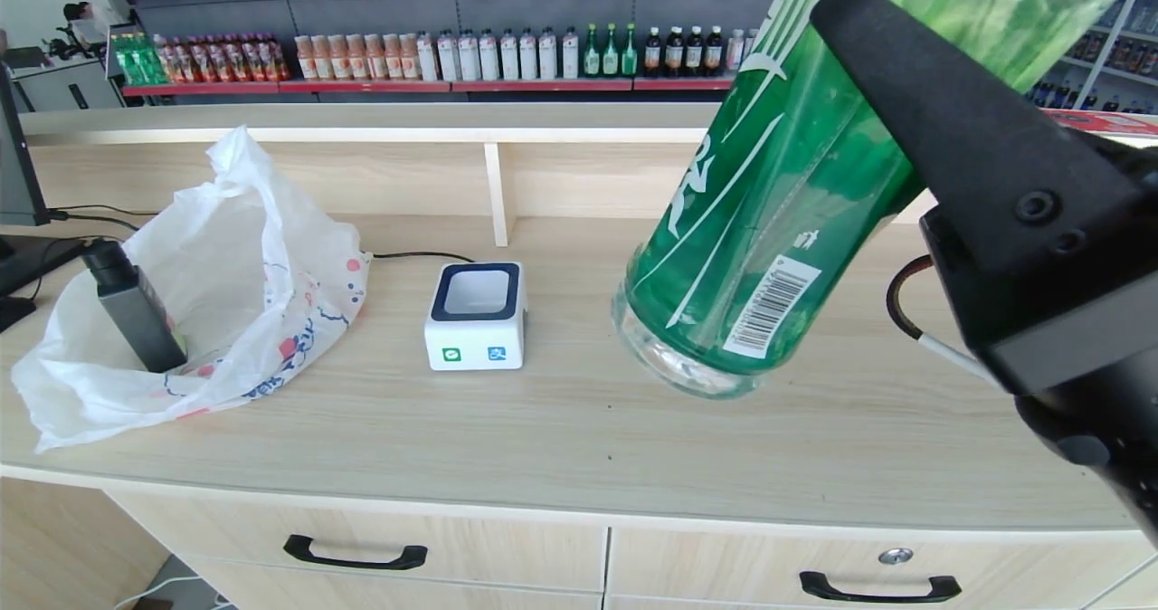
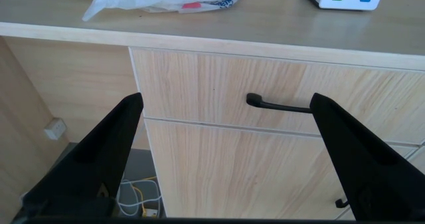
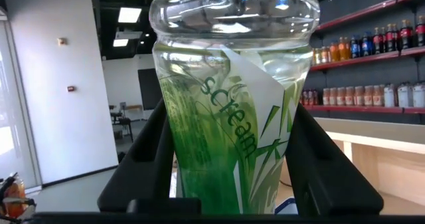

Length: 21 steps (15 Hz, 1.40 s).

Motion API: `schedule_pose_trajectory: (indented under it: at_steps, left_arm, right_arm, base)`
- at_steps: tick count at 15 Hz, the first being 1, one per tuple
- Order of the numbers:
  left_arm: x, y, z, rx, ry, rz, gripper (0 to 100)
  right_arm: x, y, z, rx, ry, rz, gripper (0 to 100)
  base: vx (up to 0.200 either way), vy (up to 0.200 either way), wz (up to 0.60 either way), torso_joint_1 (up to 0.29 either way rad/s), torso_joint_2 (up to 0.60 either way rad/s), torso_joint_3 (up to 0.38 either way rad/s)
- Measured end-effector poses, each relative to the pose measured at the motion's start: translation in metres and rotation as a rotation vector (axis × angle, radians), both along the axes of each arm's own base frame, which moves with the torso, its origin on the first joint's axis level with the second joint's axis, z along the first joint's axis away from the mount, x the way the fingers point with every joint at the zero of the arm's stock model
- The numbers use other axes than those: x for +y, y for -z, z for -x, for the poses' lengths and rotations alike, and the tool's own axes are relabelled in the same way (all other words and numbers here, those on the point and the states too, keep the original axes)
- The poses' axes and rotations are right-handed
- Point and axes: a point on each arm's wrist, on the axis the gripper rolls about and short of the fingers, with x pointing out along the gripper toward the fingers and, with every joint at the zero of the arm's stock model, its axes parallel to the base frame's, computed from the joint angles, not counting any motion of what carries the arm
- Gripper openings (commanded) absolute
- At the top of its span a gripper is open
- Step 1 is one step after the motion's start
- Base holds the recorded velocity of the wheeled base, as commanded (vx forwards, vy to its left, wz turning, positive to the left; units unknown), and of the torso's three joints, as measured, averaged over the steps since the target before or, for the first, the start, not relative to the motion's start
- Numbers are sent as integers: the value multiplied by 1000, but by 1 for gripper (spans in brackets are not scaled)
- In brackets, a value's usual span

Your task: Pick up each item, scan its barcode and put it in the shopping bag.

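Observation:
My right gripper (image 1: 914, 76) is shut on a clear bottle with a green label (image 1: 778, 203), held tilted high above the right of the counter, its barcode (image 1: 771, 306) facing the head camera. In the right wrist view the bottle (image 3: 232, 111) stands between the two black fingers (image 3: 143, 164). A white scanner box (image 1: 476, 315) with a dark window sits mid-counter. To the left lies the white shopping bag (image 1: 244, 293), open, with a grey dark-capped bottle (image 1: 134, 307) standing in it. My left gripper (image 2: 226, 157) is open, below the counter edge in front of the drawers.
The light wood counter (image 1: 579, 429) has a raised back ledge with a divider (image 1: 496, 194). A black cable (image 1: 421, 254) runs to the scanner. A dark monitor base (image 1: 18, 257) stands at the far left. Drawers with black handles (image 2: 275, 104) are below. Store shelves of bottles stand behind.

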Motion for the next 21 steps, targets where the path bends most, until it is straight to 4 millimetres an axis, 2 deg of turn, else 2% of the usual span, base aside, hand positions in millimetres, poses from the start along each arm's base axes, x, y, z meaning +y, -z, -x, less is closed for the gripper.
schedule_pose_trajectory:
  at_steps: [6, 11, 14, 17, 21]
  left_arm:
    - [0, 0, 0, 0, 0, 0, 100]
    - [0, 0, 0, 0, 0, 0, 100]
    - [0, 0, 0, 0, 0, 0, 100]
    - [0, 0, 0, 2, 1, -3, 100]
    - [0, 0, 0, 2, 1, -1, 100]
  right_arm:
    - [-4, 21, -7, 46, 158, 73, 0]
    - [-19, 35, -45, 77, 411, 136, 0]
    - [-40, 43, -74, 103, 555, 158, 0]
    - [-58, 52, -97, 138, 659, 178, 0]
    - [-68, 56, -123, 158, 728, 172, 0]
  base:
    - [0, 0, 0, 0, 0, 0]
    - [0, 0, 0, 0, 0, 0]
    - [0, 0, 0, 0, 0, 0]
    - [0, 0, 0, 0, 0, 0]
    - [0, 0, 0, 0, 0, 0]
